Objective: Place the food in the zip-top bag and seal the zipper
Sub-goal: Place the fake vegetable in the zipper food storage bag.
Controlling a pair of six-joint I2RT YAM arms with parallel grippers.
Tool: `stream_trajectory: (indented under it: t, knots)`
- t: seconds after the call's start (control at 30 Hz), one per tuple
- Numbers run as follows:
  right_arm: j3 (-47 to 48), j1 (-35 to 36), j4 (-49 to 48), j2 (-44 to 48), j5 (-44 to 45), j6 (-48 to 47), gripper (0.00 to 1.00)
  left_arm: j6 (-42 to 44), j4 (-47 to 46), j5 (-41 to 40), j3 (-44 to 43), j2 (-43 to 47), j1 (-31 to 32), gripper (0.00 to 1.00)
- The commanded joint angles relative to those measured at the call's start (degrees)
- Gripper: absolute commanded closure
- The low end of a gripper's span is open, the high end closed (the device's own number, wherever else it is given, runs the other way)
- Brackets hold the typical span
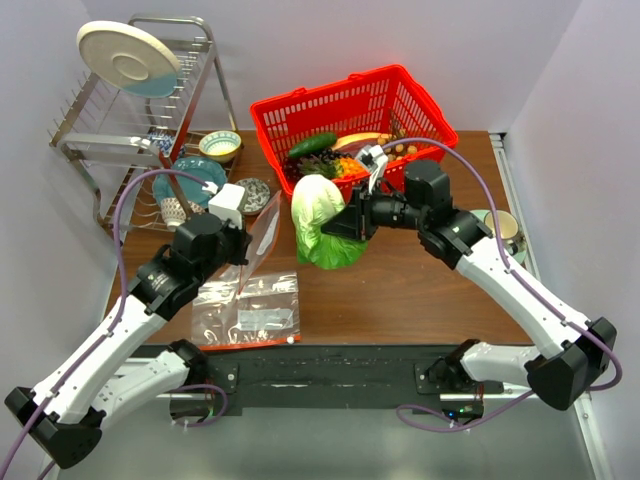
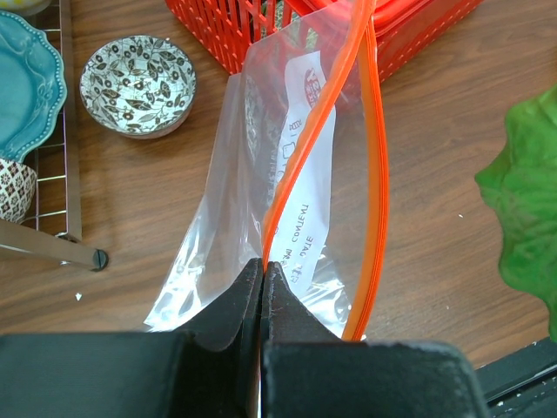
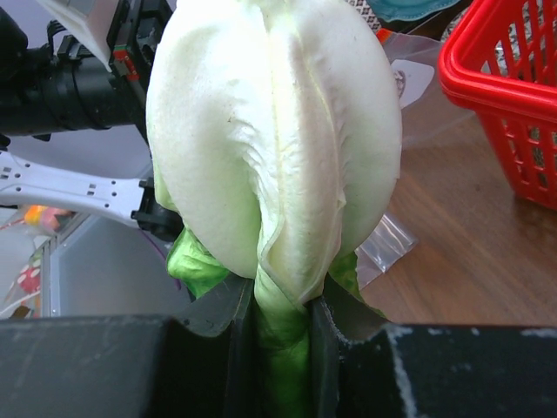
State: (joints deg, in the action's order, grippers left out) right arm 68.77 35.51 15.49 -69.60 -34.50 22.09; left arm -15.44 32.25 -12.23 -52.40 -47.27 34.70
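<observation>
Two clear bags (image 1: 262, 230) (image 1: 250, 312), one cabbage (image 1: 318, 222), one cucumber (image 1: 312, 145), one red basket (image 1: 330, 92), one dish rack (image 1: 100, 140), and two robot arms (image 1: 110, 340) (image 1: 510, 280).

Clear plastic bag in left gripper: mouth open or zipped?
Open. The clear plastic bag has its red-orange zipper strips bowed apart above the pinching left gripper.

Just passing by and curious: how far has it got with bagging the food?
Nothing is bagged yet. In hand: the left gripper pinches the bag with its mouth open, and the right gripper holds the cabbage beside it. Still to do: the cucumber and nuts sit in the basket, and the zipper is unsealed.
</observation>
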Motion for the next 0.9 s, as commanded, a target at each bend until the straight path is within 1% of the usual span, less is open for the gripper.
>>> stream_trajectory:
  t: [0.0,0.5,0.67,0.87]
  knots:
    - [-0.6,0.4,-2.5,1.6,-3.2,0.9,1.0,0.0,-2.4,0.4,-2.4,-0.1,0.1,1.0]
    - [-1.5,2.9,-6.0,-1.7,-7.2,3.6,1.0,-0.3,-3.2,0.8,-1.8,0.3,0.1,1.0]
    - [-1.8,5.4,-7.6,-4.3,-7.6,5.5,1.0,-0.6,-3.4,1.2,-1.6,0.4,0.1,1.0]
    - [-2.1,9.9,-13.7,-7.8,-7.5,11.3,1.0,-1.6,-5.4,2.2,0.5,1.3,0.1,1.0]
